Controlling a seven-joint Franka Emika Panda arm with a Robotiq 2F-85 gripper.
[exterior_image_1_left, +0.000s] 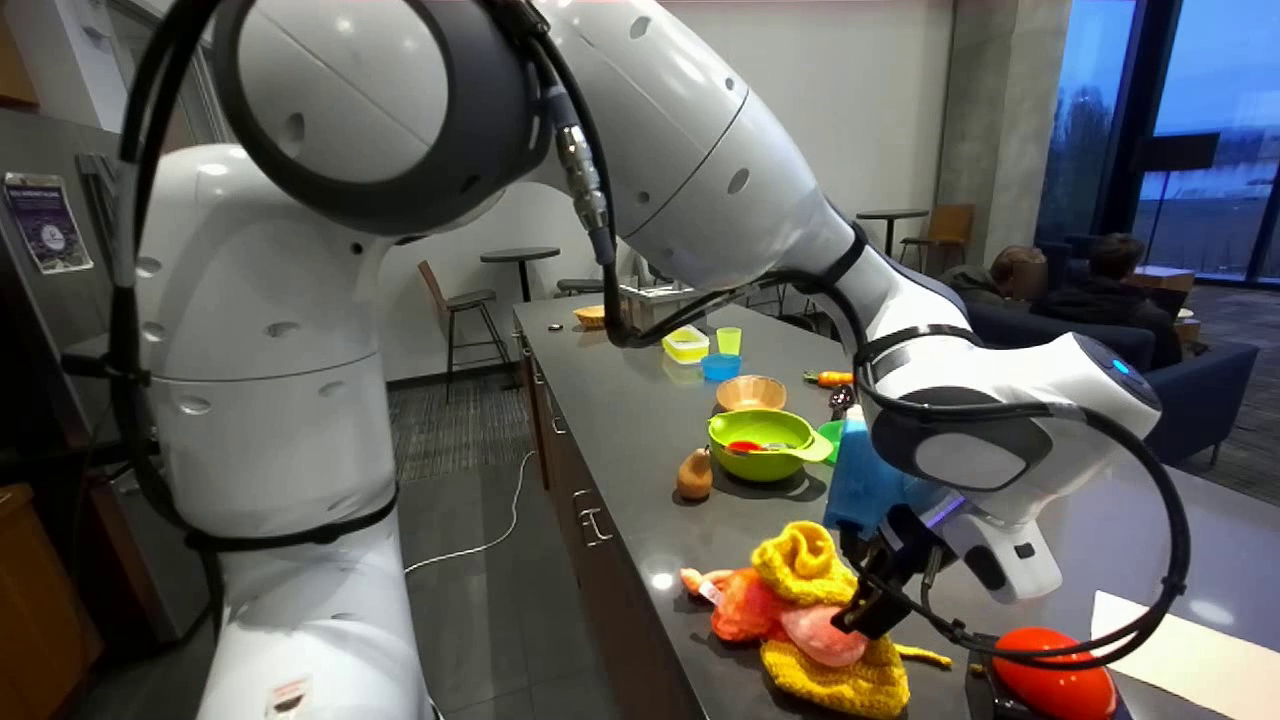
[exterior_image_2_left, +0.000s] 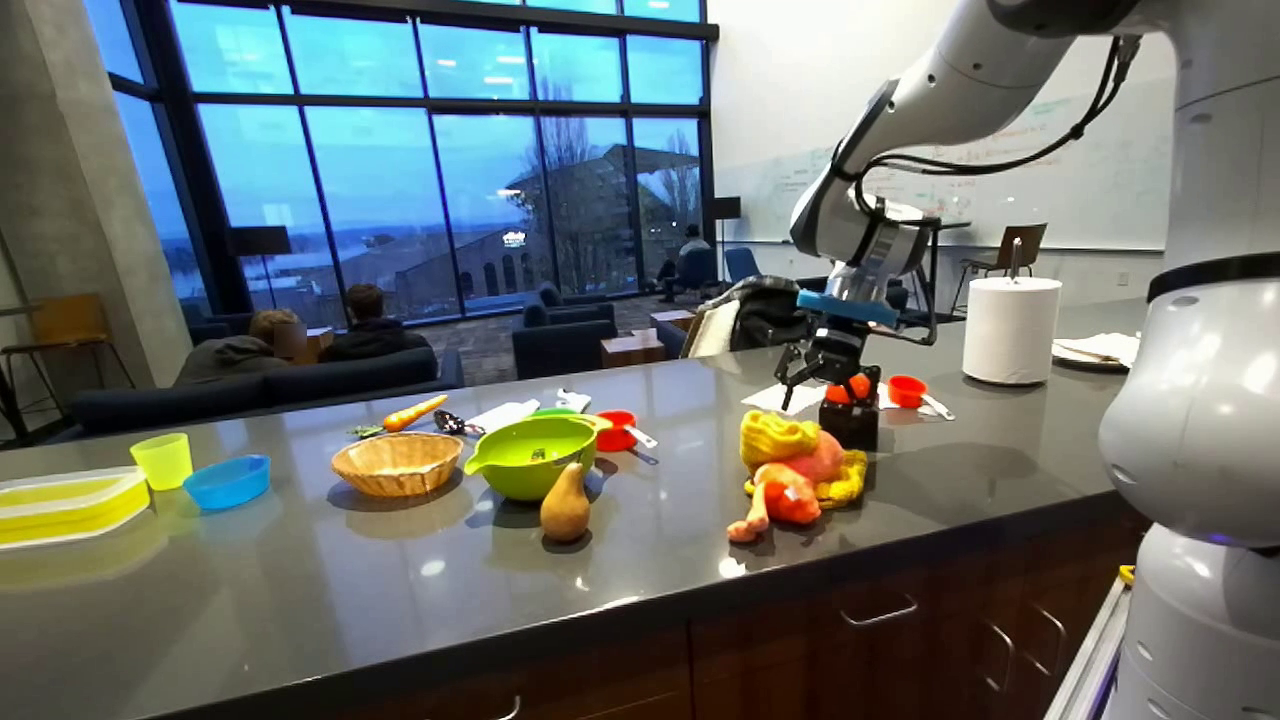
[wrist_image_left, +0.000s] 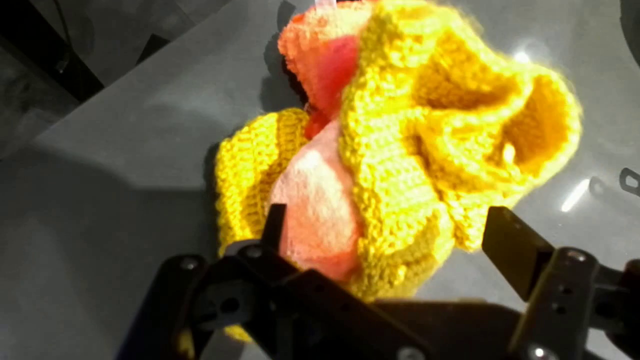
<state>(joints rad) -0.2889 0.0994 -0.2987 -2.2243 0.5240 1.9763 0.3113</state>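
My gripper (wrist_image_left: 389, 212) stands open, its two black fingers wide apart with nothing gripped. Below it lies a soft plush toy (wrist_image_left: 315, 210), pink and orange, draped with yellow knitted cloth (wrist_image_left: 395, 165). In the wrist view the left finger overlaps the pink body, and the right one lines up with the cloth's edge. Both exterior views show the toy (exterior_image_1_left: 740, 605) (exterior_image_2_left: 790, 490) resting on the grey counter near its front edge. Contact between the fingers and the toy cannot be made out.
A black box with a red top (exterior_image_1_left: 1055, 670) is close beside the toy. Farther along stand a brown pear (exterior_image_2_left: 566, 505), a green bowl (exterior_image_2_left: 520, 475), a woven basket (exterior_image_2_left: 400, 465) and a blue bowl (exterior_image_2_left: 228, 482). A paper towel roll (exterior_image_2_left: 1010, 330) stands on the opposite side.
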